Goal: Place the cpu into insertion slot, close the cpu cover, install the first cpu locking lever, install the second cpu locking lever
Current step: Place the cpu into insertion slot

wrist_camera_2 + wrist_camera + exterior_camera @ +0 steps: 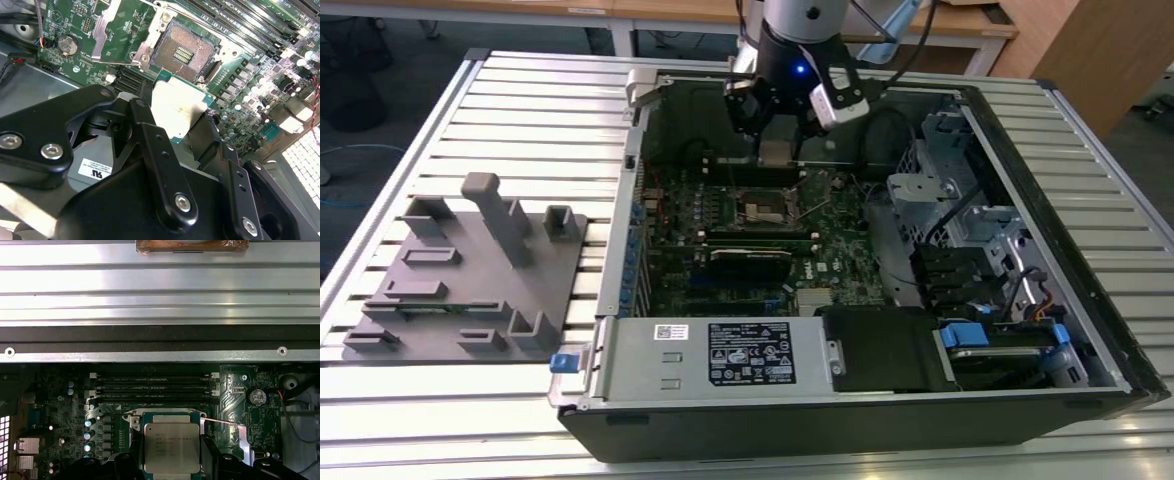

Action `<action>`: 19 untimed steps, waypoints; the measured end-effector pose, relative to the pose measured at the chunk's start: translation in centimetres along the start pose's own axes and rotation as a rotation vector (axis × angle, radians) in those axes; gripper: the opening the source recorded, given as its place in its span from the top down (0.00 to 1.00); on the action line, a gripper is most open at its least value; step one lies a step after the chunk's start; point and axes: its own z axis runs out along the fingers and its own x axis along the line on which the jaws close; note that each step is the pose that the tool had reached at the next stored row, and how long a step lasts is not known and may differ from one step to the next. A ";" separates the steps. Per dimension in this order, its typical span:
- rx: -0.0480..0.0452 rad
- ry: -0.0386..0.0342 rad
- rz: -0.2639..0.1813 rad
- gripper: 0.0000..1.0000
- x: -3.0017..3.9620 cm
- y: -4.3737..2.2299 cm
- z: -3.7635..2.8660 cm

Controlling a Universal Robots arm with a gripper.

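My gripper (777, 152) hangs inside the open computer case, just behind the insertion slot (765, 208) on the green motherboard in the exterior view. It is shut on the cpu (171, 447), a flat square chip with a silver-grey top, pinched by its two edges between the black fingers (210, 455). In the second wrist view the cpu (177, 107) floats above the board, beside the insertion slot (182, 52), whose dark contact field lies bare inside a silvery rim. A silvery plate (102, 30) that may be the cpu cover stands swung away from the slot.
A grey labelled box (720, 355) fills the case's near side. Drive cages and cables (961, 215) crowd the exterior view's right. Long black memory slots (155, 385) run beside the socket. A grey moulded fixture (467, 270) rests on the slatted table at the exterior view's left.
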 end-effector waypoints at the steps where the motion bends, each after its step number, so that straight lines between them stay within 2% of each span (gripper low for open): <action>1: 0.0000 0.0000 0.000 0.46 0.00 0.00 0.05; 4: 0.0000 0.0000 0.000 0.46 0.00 -0.01 0.16; 13: -0.0001 -0.0032 0.000 0.46 0.00 -0.17 1.13; 19: 0.0000 -0.0034 0.000 0.46 -0.02 -0.73 1.37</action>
